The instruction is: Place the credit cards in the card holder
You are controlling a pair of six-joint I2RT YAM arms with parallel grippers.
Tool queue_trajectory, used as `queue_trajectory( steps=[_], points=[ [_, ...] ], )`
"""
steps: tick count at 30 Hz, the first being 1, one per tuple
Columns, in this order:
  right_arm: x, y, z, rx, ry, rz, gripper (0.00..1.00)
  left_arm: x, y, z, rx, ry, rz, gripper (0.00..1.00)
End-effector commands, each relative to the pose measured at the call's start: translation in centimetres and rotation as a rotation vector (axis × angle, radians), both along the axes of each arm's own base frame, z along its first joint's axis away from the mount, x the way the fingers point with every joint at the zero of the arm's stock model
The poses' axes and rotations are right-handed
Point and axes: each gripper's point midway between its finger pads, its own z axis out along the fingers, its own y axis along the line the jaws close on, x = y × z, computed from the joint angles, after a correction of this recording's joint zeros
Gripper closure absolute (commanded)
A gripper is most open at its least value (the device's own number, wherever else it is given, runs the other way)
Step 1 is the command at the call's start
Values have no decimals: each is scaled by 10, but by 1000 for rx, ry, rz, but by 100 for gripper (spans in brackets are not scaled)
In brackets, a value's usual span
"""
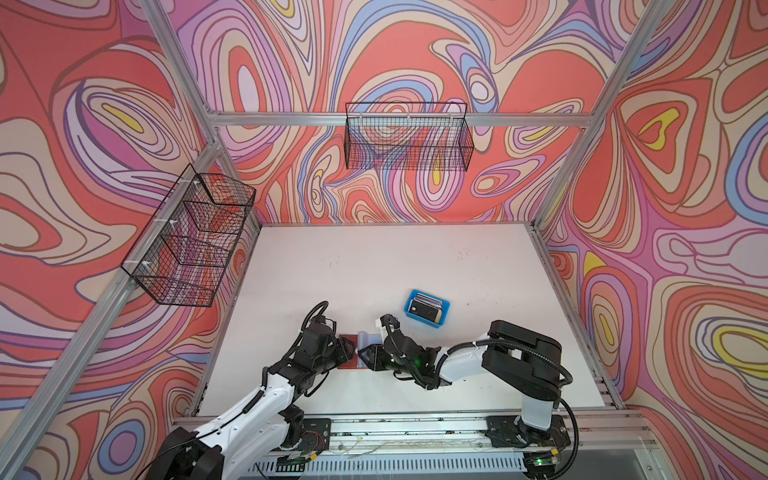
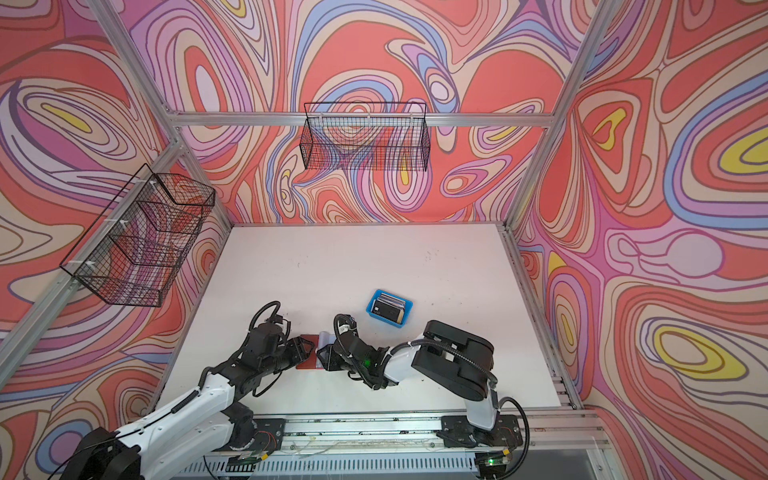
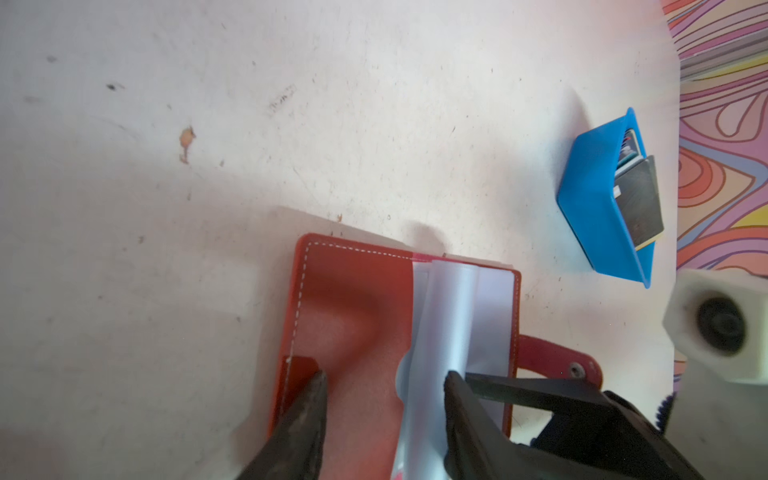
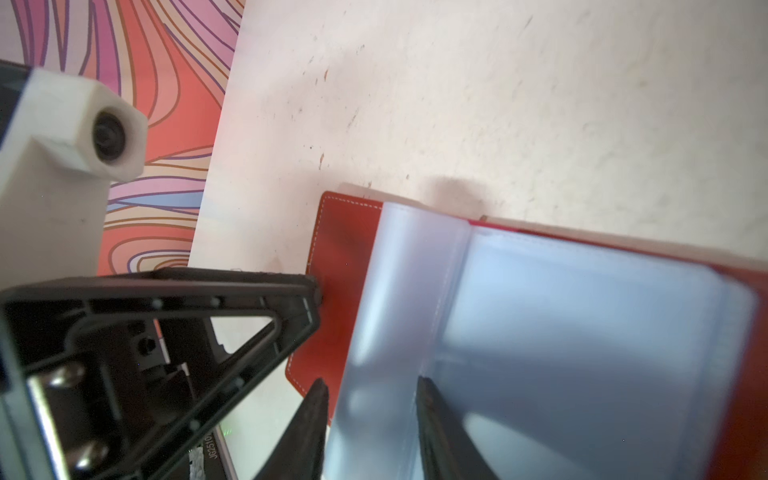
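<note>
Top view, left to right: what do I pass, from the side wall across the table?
Side wire basket → left hand → right hand → blue tray holding the cards. The card holder overlaps both hands, so it is left out.

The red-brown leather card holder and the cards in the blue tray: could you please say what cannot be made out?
- Red-brown leather card holder: both top views, mostly covered by left gripper and right gripper.
- Greyish clear plastic sleeves: right wrist view, blurred; contents unreadable.
- Stacked plastic credit cards: left wrist view, blue plastic tray wall hides their count; top views, too small.
</note>
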Motion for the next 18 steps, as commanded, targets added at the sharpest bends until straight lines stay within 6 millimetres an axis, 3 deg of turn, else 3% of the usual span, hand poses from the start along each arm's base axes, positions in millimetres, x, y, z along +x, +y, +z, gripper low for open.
queue_trajectory(
  steps=[1, 7, 13, 18],
  points=[
    [-5, 5, -4, 17, 10, 20, 64, 9, 1, 13, 9, -17, 12, 49],
    [-4, 6, -1, 25, 1, 17, 64, 17, -23, 15, -25, 7, -104, 53],
    [-1, 10, -4, 20, -4, 16, 64, 12, -21, -7, 19, 74, -122, 56],
    [-1, 12, -3, 26, -6, 18, 64, 8, -5, -24, 94, 112, -72, 71]
  ],
)
